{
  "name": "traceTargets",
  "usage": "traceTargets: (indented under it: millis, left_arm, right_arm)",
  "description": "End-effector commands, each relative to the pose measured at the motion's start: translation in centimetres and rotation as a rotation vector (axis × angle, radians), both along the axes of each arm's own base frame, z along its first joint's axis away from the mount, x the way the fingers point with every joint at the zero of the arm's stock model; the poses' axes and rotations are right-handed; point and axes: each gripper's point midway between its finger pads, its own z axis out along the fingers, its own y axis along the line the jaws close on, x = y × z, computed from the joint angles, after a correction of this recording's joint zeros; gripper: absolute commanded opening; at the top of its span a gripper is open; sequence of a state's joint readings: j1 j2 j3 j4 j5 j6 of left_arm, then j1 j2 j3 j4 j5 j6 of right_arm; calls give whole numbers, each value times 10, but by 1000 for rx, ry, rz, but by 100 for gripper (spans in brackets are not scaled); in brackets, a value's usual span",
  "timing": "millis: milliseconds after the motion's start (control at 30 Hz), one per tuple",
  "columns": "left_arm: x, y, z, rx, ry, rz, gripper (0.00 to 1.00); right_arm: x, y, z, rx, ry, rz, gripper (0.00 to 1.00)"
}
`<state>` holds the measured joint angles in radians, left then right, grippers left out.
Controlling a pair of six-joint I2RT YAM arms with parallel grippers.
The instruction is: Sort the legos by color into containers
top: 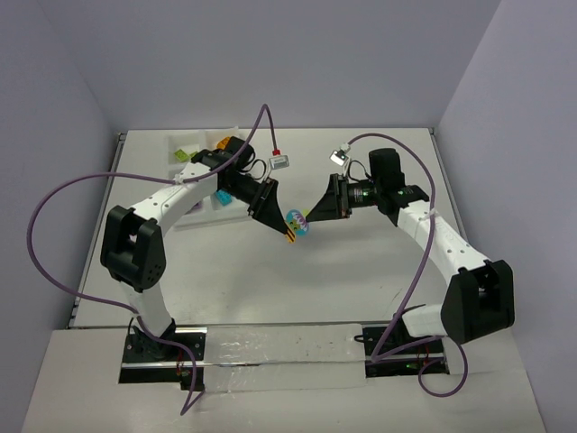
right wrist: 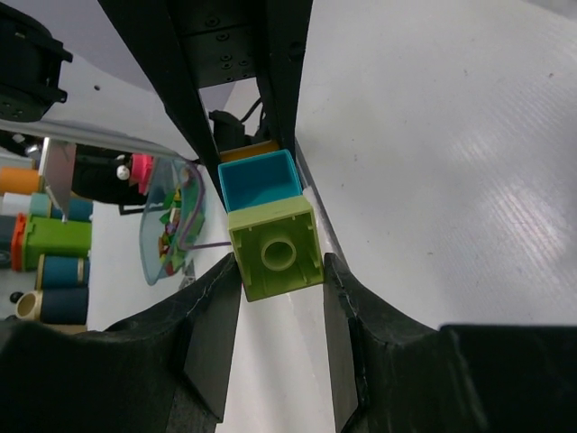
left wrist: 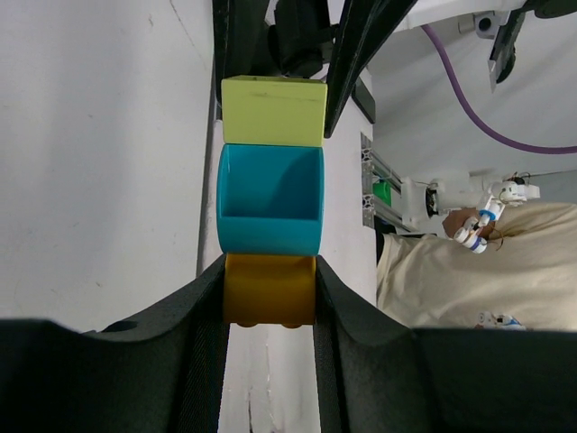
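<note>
- The tray [top: 171,142] lies on the table [top: 361,280] well behind the left claw [left wrist: 269,271], off to its outer side and partly under that arm. A lime piece and a teal piece show in it, but I cannot tell which compartment each sits in.
- The left claw is pinching the orange brick [left wrist: 269,293], with its fingers flat on two opposite sides. It holds the brick up off the table, about midway between the two arms.
- The teal brick [left wrist: 270,203] sits just past the left claw's tips, plugged onto the orange one. Neither claw touches it, probably so that each claw keeps one end of the stack to itself.
- The lime brick [right wrist: 275,248] caps the stack at the end farthest from the left claw.
- The right claw [right wrist: 279,266] faces the left one tip to tip and is pinching the lime brick by its sides.
- The three colours are stuck together in one straight line, and each must go to its own compartment. The two opposed grips in mid-air look set up to pull or snap the stack apart.
- The teal brick will likely stay stuck to one end, so a second split would be needed.
</note>
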<state>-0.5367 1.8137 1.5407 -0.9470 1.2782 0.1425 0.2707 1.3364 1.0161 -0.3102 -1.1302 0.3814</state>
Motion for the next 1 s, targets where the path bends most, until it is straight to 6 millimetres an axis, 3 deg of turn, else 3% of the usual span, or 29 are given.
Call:
traceTargets:
  millis: [0, 133, 300, 433, 567, 667, 867, 967]
  left_arm:
    - [-3, 0, 28, -98, -111, -18, 0]
    - [-4, 6, 27, -96, -115, 9, 0]
    - [-1, 10, 26, -92, -116, 26, 0]
    - [5, 10, 25, -74, -118, 50, 0]
    - [12, 12, 33, -75, -138, 73, 0]
    - [17, 13, 35, -67, -143, 98, 0]
    - [28, 14, 29, -39, -147, 136, 0]
    - [26, 14, 29, -25, -111, 149, 0]
  right_arm:
    - [34, -16, 4, -88, -74, -211, 0]
    - [59, -62, 3, -131, -99, -443, 0]
    - [66, -80, -5, -219, -89, -504, 0]
    - [78, -99, -38, -370, 3, -614, 0]
    - [77, -110, -90, -615, 121, -648, 0]
    - [79, -109, -113, -765, 127, -664, 0]
    - [95, -82, -146, -831, 115, -708, 0]
    - [103, -76, -160, -913, 84, -736, 9]
